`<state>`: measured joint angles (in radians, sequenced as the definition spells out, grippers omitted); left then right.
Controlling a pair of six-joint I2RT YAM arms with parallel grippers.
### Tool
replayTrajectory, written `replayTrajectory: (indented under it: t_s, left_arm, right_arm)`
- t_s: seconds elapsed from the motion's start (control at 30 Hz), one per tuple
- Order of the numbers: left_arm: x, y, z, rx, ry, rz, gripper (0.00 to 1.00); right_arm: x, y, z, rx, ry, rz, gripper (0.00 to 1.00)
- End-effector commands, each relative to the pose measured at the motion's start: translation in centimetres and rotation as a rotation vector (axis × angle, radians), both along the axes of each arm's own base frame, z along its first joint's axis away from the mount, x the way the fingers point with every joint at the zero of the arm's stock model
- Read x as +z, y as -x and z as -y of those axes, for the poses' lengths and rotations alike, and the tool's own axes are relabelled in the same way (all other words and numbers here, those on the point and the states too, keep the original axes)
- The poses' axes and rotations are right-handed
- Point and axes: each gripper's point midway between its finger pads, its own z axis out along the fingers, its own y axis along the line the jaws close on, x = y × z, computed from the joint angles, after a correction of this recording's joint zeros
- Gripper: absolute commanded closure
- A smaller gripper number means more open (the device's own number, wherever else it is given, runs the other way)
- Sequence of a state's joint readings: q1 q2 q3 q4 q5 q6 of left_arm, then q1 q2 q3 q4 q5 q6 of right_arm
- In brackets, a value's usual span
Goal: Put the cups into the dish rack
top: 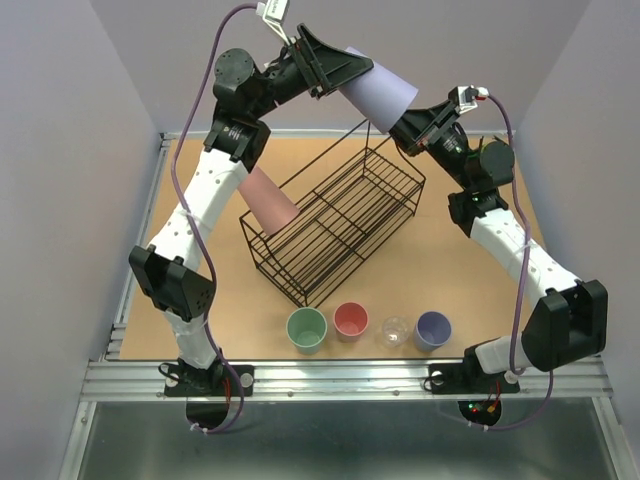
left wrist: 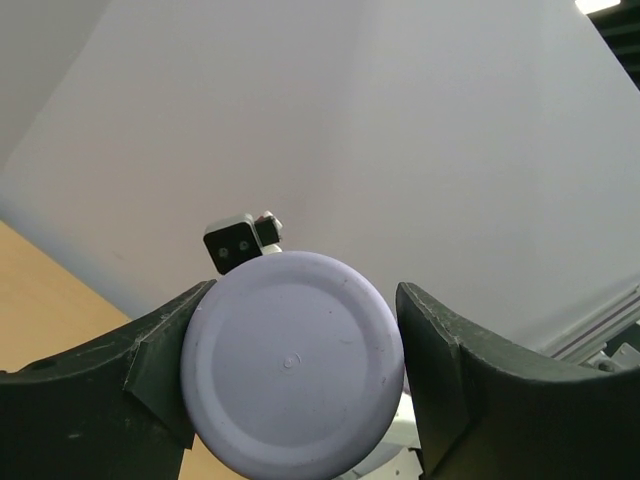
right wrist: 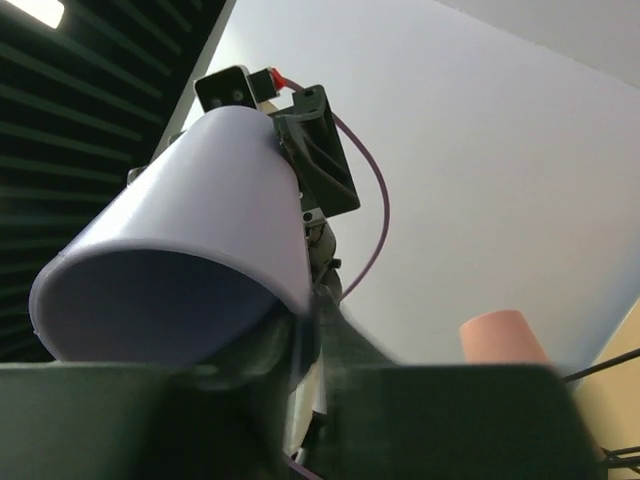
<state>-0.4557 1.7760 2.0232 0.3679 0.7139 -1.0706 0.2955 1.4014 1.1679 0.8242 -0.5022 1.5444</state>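
The large lavender cup [top: 380, 92] is held high above the far end of the black wire dish rack [top: 400, 195], between both arms. My left gripper [top: 345, 72] is shut round its base, which fills the left wrist view [left wrist: 292, 365] between both fingers. My right gripper [top: 398, 128] pinches the cup's rim [right wrist: 180, 270], one finger inside and one outside. The large pink cup [top: 268, 200] leans upside down in the rack's near-left end; it also shows in the right wrist view [right wrist: 503, 335]. The green [top: 307, 329], small pink [top: 351, 320], tiny clear [top: 397, 331] and small lavender [top: 433, 329] cups stand upright in a row.
The rack lies diagonally across the middle of the tan table [top: 470, 275]. The row of cups stands near the front edge, between the two arm bases. Grey walls close in the table on the left, back and right.
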Motion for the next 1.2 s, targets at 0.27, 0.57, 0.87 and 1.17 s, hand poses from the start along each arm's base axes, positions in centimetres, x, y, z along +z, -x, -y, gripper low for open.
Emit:
replayTrajectory:
  t_s: [0.27,0.57,0.87,1.17]
  left_arm:
    - [-0.9,-3.9,-10.0,0.265,-0.28,0.036,1.0]
    - [-9.5,-6.9,-12.7,0.418,-0.589,-0.121,1.0]
    - [-13.2,-6.4,-10.3,0.38,-0.675,-0.175,1.0]
    - [-16.1,-5.6,-7.3,0.354,-0.755,-0.204,1.0]
  right_arm:
    - [-8.0,1.4,-0.3,-0.045,0.384,-0.114,0.29]
    - [-13.9,2.8,0.5,-0.047,0.493,-0.253,0.29]
    - [-15.5,2.7,0.5,-0.034,0.512,-0.292,0.29]
    - [-16.8,3.2,0.7,-0.037,0.522,-0.316,0.3]
